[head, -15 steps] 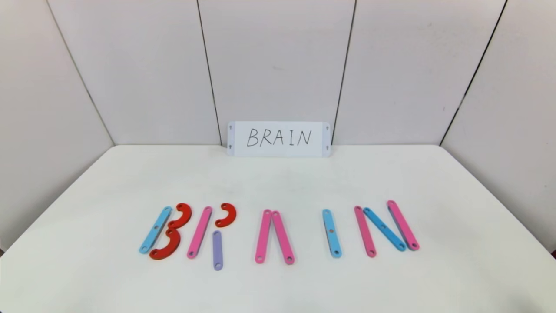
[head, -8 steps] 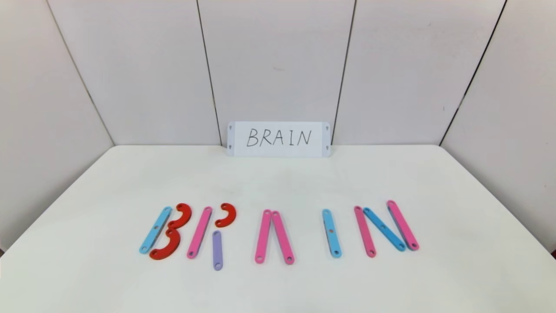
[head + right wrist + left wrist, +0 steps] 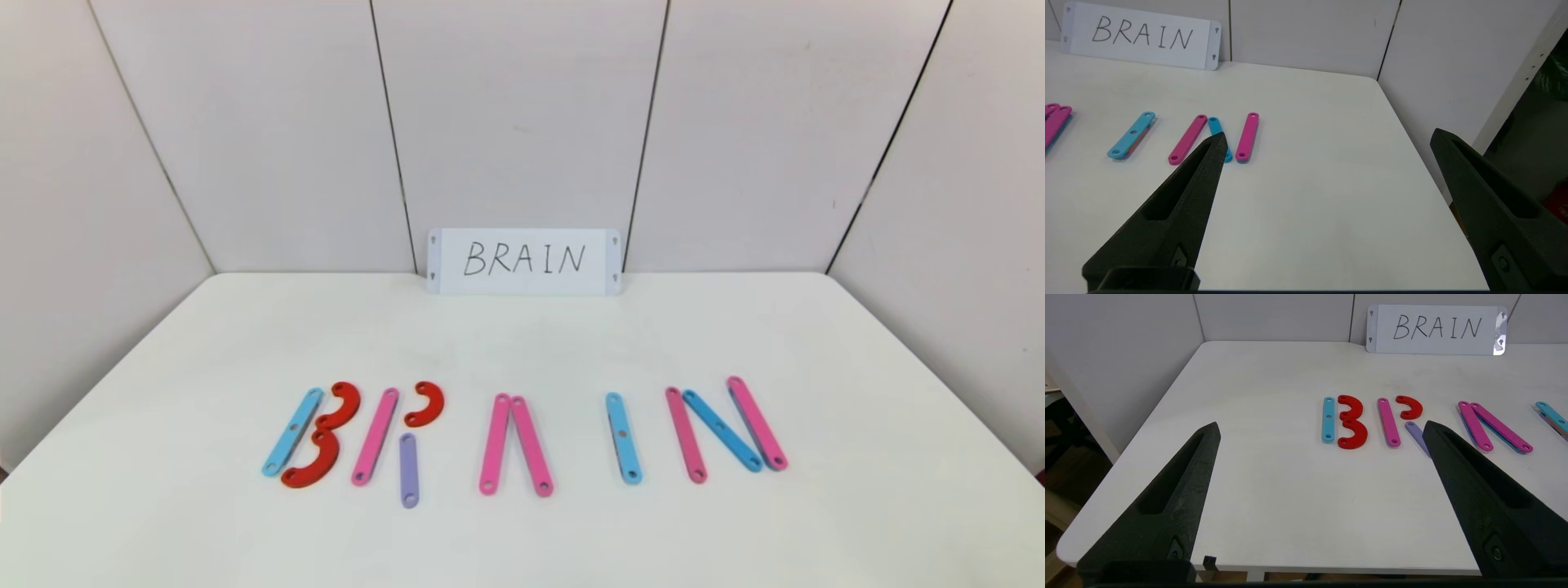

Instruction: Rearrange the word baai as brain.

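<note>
On the desk (image 3: pixel 163 523), mid-front: strip letters (image 3: pixel 522 437) lying in a left-to-right row, bars pointing away from robot. Left gripper (image 3: pixel 1321 428) and right gripper (image 3: pixel 1327 136) hovering nearside, jaws released, holding nothing; lilac bar (image 3: pixel 1414 433) lying nearer left.

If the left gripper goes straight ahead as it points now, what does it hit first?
Probably the wall first. Well below the line lies the red B, roughly midway ahead of the open left gripper, though depth is hard to judge.
</note>
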`<state>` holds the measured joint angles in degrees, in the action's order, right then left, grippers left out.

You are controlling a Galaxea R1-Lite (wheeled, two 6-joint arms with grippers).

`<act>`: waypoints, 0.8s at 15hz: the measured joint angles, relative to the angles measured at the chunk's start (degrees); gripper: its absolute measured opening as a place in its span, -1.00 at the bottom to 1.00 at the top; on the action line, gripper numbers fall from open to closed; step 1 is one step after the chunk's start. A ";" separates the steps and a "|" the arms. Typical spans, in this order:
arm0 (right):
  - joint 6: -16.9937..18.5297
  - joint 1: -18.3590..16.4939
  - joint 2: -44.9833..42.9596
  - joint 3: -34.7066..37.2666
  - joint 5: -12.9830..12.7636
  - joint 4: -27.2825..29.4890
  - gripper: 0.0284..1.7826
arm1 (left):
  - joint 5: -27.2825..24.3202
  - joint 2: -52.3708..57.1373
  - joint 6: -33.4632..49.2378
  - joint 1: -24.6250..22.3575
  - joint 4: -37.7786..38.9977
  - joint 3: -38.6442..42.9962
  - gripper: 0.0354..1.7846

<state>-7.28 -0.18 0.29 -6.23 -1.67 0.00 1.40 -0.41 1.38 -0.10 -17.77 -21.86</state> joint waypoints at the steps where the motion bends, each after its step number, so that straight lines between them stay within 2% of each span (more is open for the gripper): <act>1: -0.52 0.00 -0.20 2.85 0.29 -2.78 0.95 | 0.00 0.21 -0.72 0.00 4.83 4.28 0.95; 2: -0.62 0.02 -0.27 4.52 1.01 -3.90 0.95 | 0.02 0.32 -1.76 0.00 9.26 8.33 0.95; 5: 0.87 0.00 -0.39 6.01 1.96 -1.21 0.95 | -0.09 0.44 -5.47 -0.01 19.83 18.48 0.95; 7: 2.93 0.05 -0.40 6.16 1.85 0.71 0.95 | -0.59 0.49 -5.97 -0.04 20.64 21.04 0.95; 10: 3.49 0.09 -0.40 6.23 1.77 0.49 0.95 | -1.16 0.49 -5.69 -0.04 17.03 21.65 0.95; 12: 3.69 0.09 -0.43 6.23 1.74 0.55 0.95 | -1.18 0.51 -5.42 -0.04 17.55 21.81 0.95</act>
<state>-3.58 -0.10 -0.13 0.00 0.07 0.55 0.22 0.10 -4.05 -0.13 -0.22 -0.05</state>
